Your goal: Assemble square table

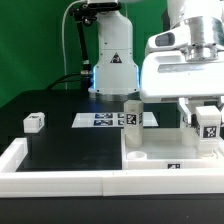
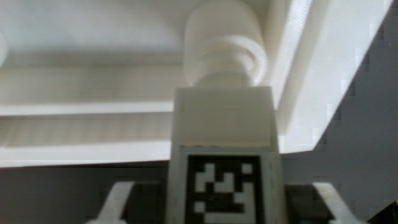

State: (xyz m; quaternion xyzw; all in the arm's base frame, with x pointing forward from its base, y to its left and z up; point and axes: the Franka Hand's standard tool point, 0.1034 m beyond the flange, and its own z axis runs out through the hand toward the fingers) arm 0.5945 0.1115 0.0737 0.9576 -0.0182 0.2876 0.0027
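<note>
The square tabletop (image 1: 160, 148) lies at the front on the exterior view's right. One white tagged leg (image 1: 131, 114) stands upright at its far corner. My gripper (image 1: 207, 130) hangs over the tabletop's right side, shut on another tagged leg (image 1: 208, 124). In the wrist view this leg (image 2: 226, 150) runs between my fingers (image 2: 121, 200), and its narrow end sits in the round socket at the tabletop's corner. A third leg (image 1: 35, 122) lies loose on the black surface at the left. A fourth leg stands upright behind my gripper, partly hidden.
The marker board (image 1: 104, 119) lies flat behind the tabletop, in front of the arm's base (image 1: 112, 70). A long white rim (image 1: 50, 168) borders the black surface at the front and left.
</note>
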